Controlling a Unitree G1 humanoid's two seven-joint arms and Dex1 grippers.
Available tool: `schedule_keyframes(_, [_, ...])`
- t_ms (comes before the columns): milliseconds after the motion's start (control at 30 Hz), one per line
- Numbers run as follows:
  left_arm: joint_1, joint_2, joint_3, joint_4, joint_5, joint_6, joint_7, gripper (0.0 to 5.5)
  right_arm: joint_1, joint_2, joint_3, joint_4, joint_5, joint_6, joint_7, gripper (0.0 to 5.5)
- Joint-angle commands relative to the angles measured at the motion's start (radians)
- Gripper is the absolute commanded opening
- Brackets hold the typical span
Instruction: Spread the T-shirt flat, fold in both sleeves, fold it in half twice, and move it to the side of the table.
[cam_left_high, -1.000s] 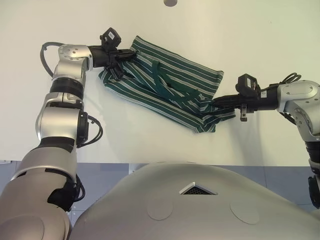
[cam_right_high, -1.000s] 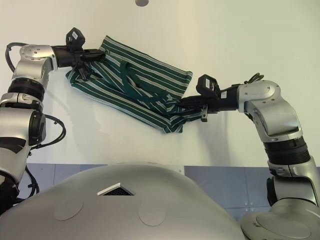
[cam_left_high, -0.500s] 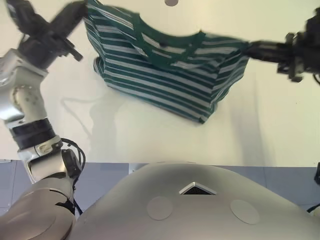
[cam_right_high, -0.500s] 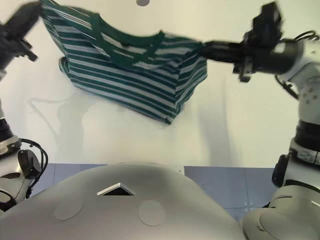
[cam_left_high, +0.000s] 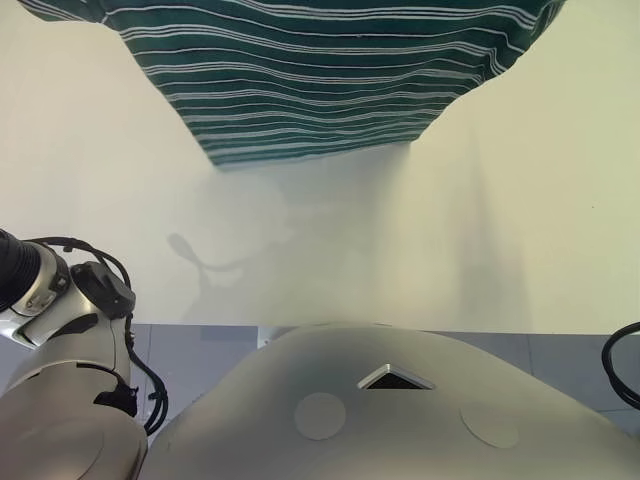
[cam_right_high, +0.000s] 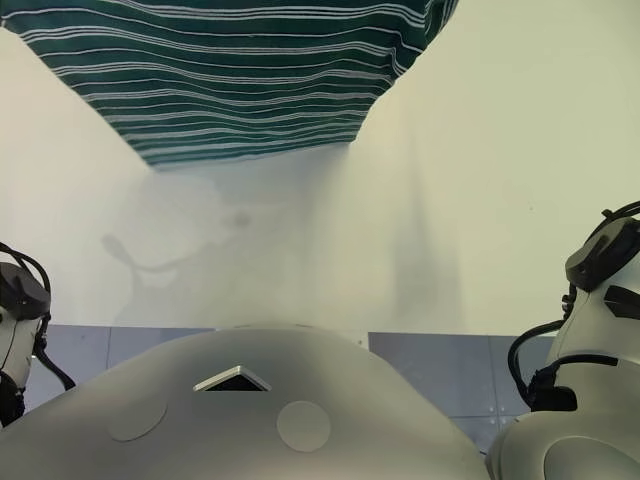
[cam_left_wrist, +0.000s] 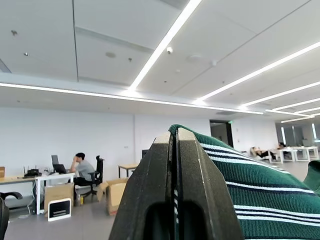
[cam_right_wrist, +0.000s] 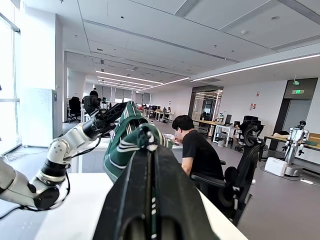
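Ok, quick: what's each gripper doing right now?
Left gripper: shut on the T-shirt, fabric pinched between its fingers.
Right gripper: shut on the T-shirt, a bunch of cloth at its tips.

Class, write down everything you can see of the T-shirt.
The T-shirt is dark green with thin white stripes and looks like soft knit cloth. It hangs spread wide over the white table, and its upper part runs past the top of the head views. The left gripper is shut on one edge and the right gripper on a bunched corner, with the cloth stretched between them. Whether the hem touches the table cannot be told.
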Motion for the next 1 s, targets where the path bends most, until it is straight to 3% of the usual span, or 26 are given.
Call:
schedule_keyframes(33, [-0.087,0.074,-0.015,-0.019,-0.043,0.003,0.049,0.02,-0.111,-0.001,-0.043,0.032,0.097,0.026,-0.063,0.0])
schedule_keyframes(233, [-0.034,0.067,-0.092,-0.048,-0.015,-0.008,0.051,0.02,-0.09,0.006,0.078,0.043,-0.02,0.002,-0.066,0.0])
schedule_keyframes(367, [0.104,0.006,-0.333,0.032,0.271,-0.111,-0.042,0.02,0.059,0.038,0.252,0.041,-0.252,-0.098,-0.005,0.0])
schedule_keyframes(467, [0.028,-0.061,-0.479,0.376,0.514,-0.313,-0.15,0.02,0.016,0.154,0.371,0.218,-0.472,-0.247,-0.075,0.0])
schedule_keyframes(633, [-0.176,-0.146,-0.562,0.859,0.696,-0.536,-0.271,0.02,-0.139,0.32,0.517,0.58,-0.755,-0.474,-0.125,0.0])
schedule_keyframes(700, [-0.262,-0.166,-0.6,1.072,0.771,-0.61,-0.322,0.02,-0.196,0.39,0.589,0.76,-0.93,-0.651,-0.232,0.0])
schedule_keyframes(733, [-0.292,-0.169,-0.615,1.159,0.807,-0.643,-0.341,0.0,-0.216,0.415,0.606,0.83,-0.996,-0.733,-0.29,0.27])
schedule_keyframes(867, [-0.312,-0.096,-0.666,1.435,1.026,-0.785,-0.218,0.9,-0.231,0.469,0.645,0.995,-1.187,-0.957,-0.475,1.25])
schedule_keyframes(933, [-0.249,-0.058,-0.636,1.423,1.043,-0.824,-0.203,1.3,-0.189,0.461,0.635,0.957,-1.207,-1.005,-0.467,1.68])
schedule_keyframes(1000, [-0.111,-0.026,-0.605,1.246,1.026,-0.821,-0.224,1.64,-0.089,0.441,0.629,0.787,-1.155,-0.992,-0.347,2.06])
